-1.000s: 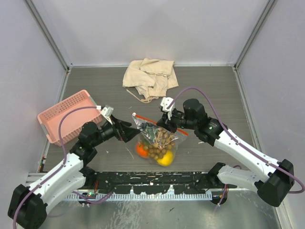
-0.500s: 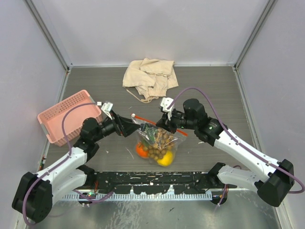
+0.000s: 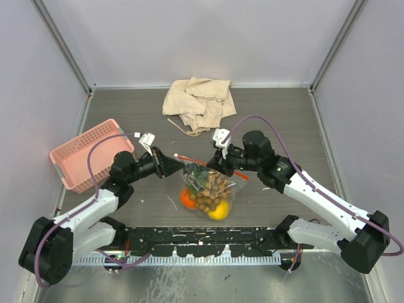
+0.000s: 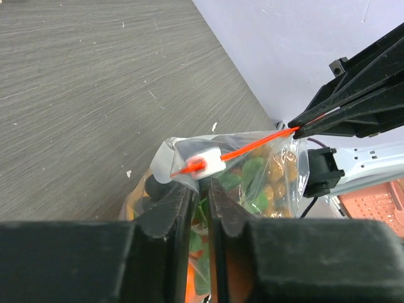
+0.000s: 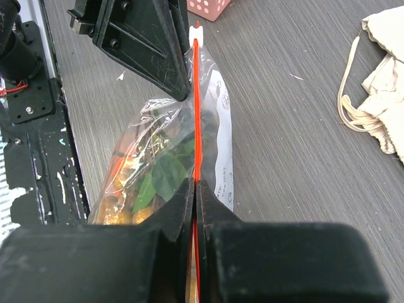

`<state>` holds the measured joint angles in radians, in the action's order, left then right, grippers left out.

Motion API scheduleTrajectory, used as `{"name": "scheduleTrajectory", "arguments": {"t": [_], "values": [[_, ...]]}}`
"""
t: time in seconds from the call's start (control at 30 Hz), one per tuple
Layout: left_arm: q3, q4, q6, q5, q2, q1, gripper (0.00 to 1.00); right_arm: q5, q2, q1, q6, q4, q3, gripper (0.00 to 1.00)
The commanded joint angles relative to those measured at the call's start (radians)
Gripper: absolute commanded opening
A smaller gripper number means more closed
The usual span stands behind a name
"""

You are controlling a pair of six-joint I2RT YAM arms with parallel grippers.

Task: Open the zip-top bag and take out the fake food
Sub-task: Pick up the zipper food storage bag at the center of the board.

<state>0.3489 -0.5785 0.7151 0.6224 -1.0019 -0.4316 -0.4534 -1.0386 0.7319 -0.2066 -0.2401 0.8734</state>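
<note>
The clear thin plastic zip-top bag (image 3: pixel 211 189) with the orange-red zip strip (image 5: pixel 196 107) is found close to the near edge of the grey counter (image 3: pixel 284 120), about midway between its left and right edges. It is held up by its top. The small plastic fake food (image 3: pixel 207 201) is seen inside it: tan berries, green leaves, an orange fruit and a yellow lemon. The bag is not yet opened.

The right tool (image 5: pixel 194 184) is pressed together on the zip strip, near the middle of its length. The left tool (image 4: pixel 199 188) is set at the left end, just under the small white slider (image 4: pixel 207 165). Its fingers are very near each other, with only a thin gap, and bag film is seen in that gap. Whether anything is truly pinched there cannot be told.

The step in hand is judged to be taking hold at the slider end. To be done well, the hard slider itself should be caught, not just the soft film below it, which could slip or tear. The strip should be held tight and straight by the right tool. The slider should then be drawn along the strip, not up or sideways, so the bag is not twisted and the food is not tipped out.
</note>
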Motion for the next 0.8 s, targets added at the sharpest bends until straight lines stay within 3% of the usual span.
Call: {"name": "scheduleTrajectory", "arguments": {"t": [0.0, 0.17, 0.3, 0.5, 0.77], "values": [[0.065, -0.024, 0.008, 0.028, 0.002, 0.004, 0.1, 0.024, 0.004, 0.004, 0.02, 0.029, 0.041, 0.07], [0.096, 0.053, 0.0, 0.01, 0.049, -0.001, 0.01, 0.034, -0.028, 0.004, 0.03, -0.012, 0.092, 0.42], [0.121, 0.161, -0.058, -0.044, 0.106, -0.027, 0.0, -0.032, -0.089, 0.004, 0.03, -0.045, 0.173, 0.67], [0.149, 0.234, -0.121, -0.053, 0.128, -0.061, 0.0, -0.076, -0.228, 0.004, -0.006, -0.081, 0.301, 0.81], [0.191, 0.302, -0.25, -0.036, 0.138, -0.076, 0.0, -0.198, -0.355, -0.003, -0.13, -0.187, 0.439, 0.9]]}}
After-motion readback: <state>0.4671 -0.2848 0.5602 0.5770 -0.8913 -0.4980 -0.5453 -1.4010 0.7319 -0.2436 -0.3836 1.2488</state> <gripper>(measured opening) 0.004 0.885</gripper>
